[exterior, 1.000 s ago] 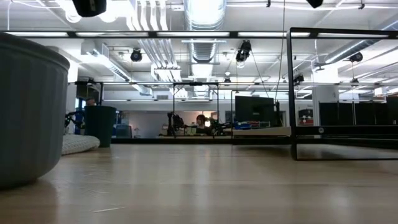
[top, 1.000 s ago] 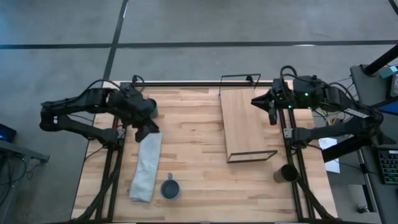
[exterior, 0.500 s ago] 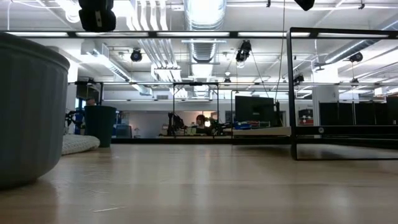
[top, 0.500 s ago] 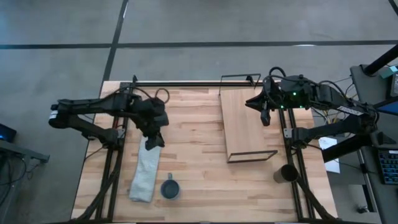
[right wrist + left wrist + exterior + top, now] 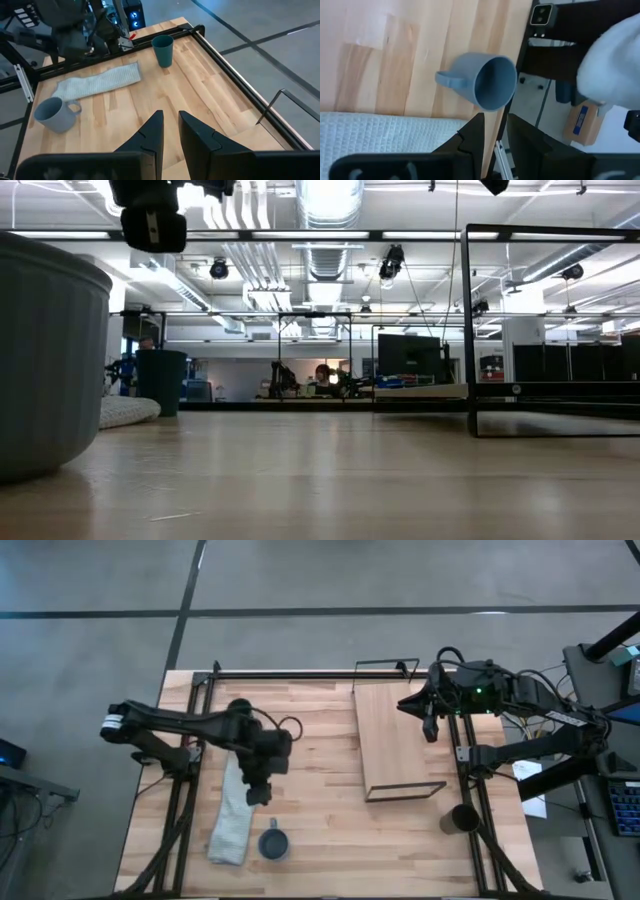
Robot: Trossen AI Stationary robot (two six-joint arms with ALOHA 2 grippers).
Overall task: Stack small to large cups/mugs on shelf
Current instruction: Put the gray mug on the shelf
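The pale plank bench (image 5: 320,765) has much free wood in its middle; the shelf (image 5: 395,740) lies flat toward the right side, empty. The left hand (image 5: 258,792) hangs over the grey cloth (image 5: 235,810), fingers parted only a little and holding nothing; the blue-grey mug (image 5: 273,843) stands just ahead of it near the front edge. The right hand (image 5: 428,725), also narrowly open and empty, hovers at the shelf's right edge; the dark brown-black cup (image 5: 463,818) stands beside the right frame; the dark green cup (image 5: 163,50) stands near the far corner.

the high view looks straight down on the whole pale plank tabletop (image 5: 320,790). the low view sits at tabletop level, facing the room. both wrist views share the blue-grey handled mug (image 5: 482,86), close in the left wrist view and farther off in the right.
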